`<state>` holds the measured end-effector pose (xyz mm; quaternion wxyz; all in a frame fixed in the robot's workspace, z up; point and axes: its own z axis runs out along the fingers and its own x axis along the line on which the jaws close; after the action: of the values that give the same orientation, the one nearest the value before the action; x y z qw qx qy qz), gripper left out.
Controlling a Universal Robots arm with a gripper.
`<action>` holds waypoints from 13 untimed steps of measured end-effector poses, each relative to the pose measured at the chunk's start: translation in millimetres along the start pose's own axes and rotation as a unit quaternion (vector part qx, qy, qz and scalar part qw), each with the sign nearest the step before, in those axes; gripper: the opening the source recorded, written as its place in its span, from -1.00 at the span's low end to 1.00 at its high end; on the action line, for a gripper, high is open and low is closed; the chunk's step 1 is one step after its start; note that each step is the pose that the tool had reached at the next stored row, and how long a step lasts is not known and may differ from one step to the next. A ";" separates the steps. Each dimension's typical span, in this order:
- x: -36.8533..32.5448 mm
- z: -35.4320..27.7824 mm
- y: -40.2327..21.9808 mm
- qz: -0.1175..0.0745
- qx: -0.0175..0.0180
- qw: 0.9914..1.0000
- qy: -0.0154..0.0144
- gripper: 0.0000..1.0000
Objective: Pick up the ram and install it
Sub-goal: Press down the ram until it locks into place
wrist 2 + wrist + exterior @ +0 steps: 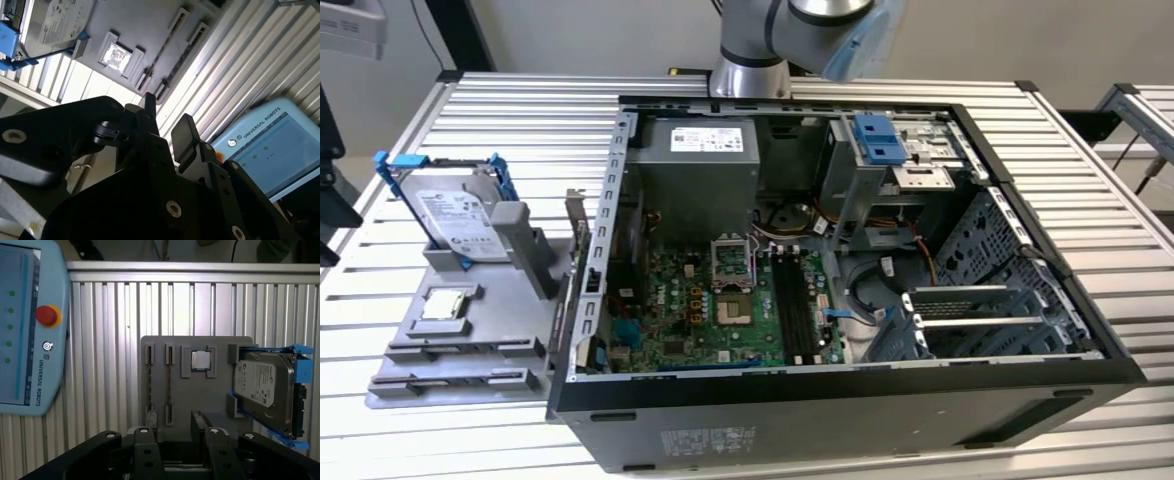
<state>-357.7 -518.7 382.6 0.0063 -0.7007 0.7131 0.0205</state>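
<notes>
A thin ram stick stands on edge in a holder slot of the grey tray, seen also in the second wrist view as the ram stick. My gripper hangs above the tray's edge, close to the ram's end, open with nothing between its black fingers. In the second wrist view the gripper shows the same gap. The exterior view has the tray at its left beside the open computer case, whose dark memory slots run along the motherboard.
A hard drive in a blue bracket and a processor chip sit on the tray. A teach pendant lies on the slatted table. The arm rises behind the case. Cables and drive cages crowd the case interior.
</notes>
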 end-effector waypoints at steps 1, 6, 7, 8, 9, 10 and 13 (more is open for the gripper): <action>0.1 1.8 -0.2 0.000 0.000 1.000 0.000 1.00; 0.5 10.7 -1.1 0.000 0.000 1.000 0.001 1.00; 0.7 12.7 -1.3 0.000 0.000 1.000 0.001 1.00; 1.0 14.5 -1.4 0.000 0.000 1.000 0.001 1.00; 1.4 16.3 -1.4 -0.001 0.000 1.000 0.001 1.00; 1.7 18.0 -1.4 -0.001 0.000 1.000 0.001 1.00; 2.9 23.6 -1.6 -0.002 0.000 1.000 0.001 1.00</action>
<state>-356.6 -520.7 358.9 0.0058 -0.7020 0.7118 0.0201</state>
